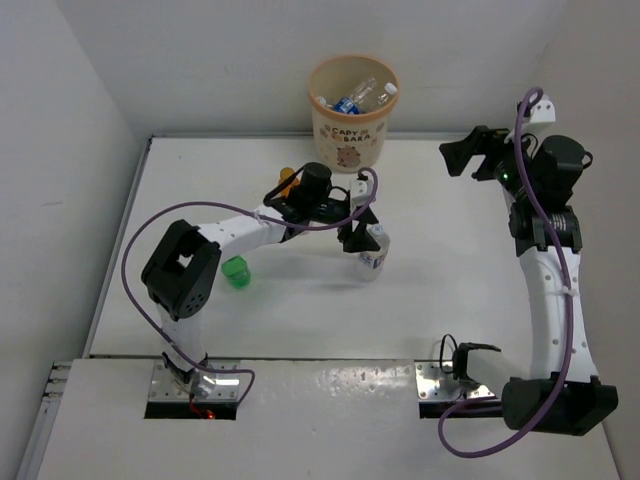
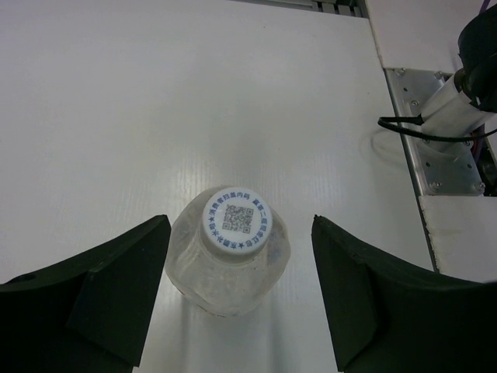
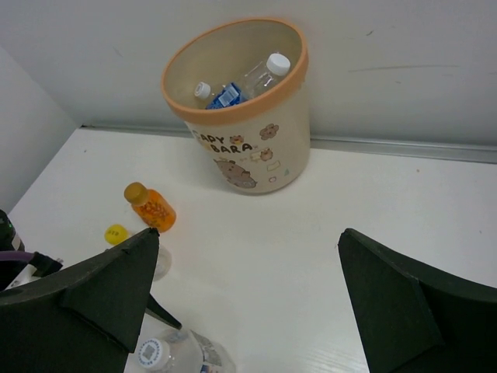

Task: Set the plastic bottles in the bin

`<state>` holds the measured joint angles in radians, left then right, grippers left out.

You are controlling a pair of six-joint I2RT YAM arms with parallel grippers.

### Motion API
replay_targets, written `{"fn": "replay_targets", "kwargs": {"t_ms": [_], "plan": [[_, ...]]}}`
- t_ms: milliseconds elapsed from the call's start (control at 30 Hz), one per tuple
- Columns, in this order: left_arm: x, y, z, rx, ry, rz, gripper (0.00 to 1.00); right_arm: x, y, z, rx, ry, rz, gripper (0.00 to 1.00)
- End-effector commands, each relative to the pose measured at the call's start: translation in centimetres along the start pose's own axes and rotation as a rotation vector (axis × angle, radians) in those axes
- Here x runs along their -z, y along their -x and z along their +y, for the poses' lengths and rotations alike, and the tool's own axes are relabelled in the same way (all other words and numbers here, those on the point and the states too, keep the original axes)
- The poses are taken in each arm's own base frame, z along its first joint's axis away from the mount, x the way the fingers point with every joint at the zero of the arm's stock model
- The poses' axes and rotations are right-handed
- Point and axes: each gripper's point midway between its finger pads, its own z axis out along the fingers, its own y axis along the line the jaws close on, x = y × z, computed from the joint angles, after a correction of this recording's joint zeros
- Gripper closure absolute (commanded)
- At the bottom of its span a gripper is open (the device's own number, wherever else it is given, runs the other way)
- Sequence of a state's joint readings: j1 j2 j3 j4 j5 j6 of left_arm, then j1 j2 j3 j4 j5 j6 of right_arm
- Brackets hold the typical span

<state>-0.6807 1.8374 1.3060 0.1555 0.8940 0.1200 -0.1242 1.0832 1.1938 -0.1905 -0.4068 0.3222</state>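
Beige plastic, round: the bin [image 1: 353, 112], with cartoon animals and brown lettering on its side. It stands at the far edge of the white tabletop [image 1: 450, 300], against the wall. Inside it lie several clear bottles [image 3: 256, 78] with white caps, one showing a blue label.

Clear plastic, white cap printed with a square code: one capped bottle [image 2: 225, 287], upright near the middle of the tabletop. The left claw [image 2: 241, 233] hangs over it, spread, with one finger on each side. In the wrist view the finger on the right stands clear of it. The other sits very close, and I cannot tell whether it touches.

Green plastic: one green bottle [image 1: 236, 272], on the tabletop left of the middle, just beside the left arm.

Orange plastic: one orange bottle [image 3: 151, 206], on the tabletop between the bin and the left arm.

Yellow: one yellow cap [image 3: 116, 233], near the orange bottle; whatever lies beneath it is too dim to make out.

Right claw [image 3: 245, 233]: spread wide, gripping nothing, raised over the far right of the tabletop and facing the bin.
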Motion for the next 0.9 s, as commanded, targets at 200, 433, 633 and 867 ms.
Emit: {"fn": "replay_targets", "kwargs": {"t_ms": [200, 433, 633, 867], "plan": [[-0.9, 3.8, -0.6, -0.055, -0.035, -0.098, 0.33, 0.8, -0.6, 0.5, -0.011, 0.019, -0.004, 0.05], [-0.7, 5.4, -0.1, -0.040, -0.013, -0.112, 0.75, 1.5, -1.7, 0.5, 0.021, 0.018, 0.008, 0.06], [4.8, 16.0, 3.7, -0.046, 0.166, -0.222, 1.00, 2.0, -2.9, 0.1, 0.052, 0.004, 0.021, 0.07], [17.1, 30.0, 11.6, -0.334, 0.694, -0.407, 1.00, 1.9, -4.3, -0.2, 0.046, 0.006, 0.039, 0.09]]}}
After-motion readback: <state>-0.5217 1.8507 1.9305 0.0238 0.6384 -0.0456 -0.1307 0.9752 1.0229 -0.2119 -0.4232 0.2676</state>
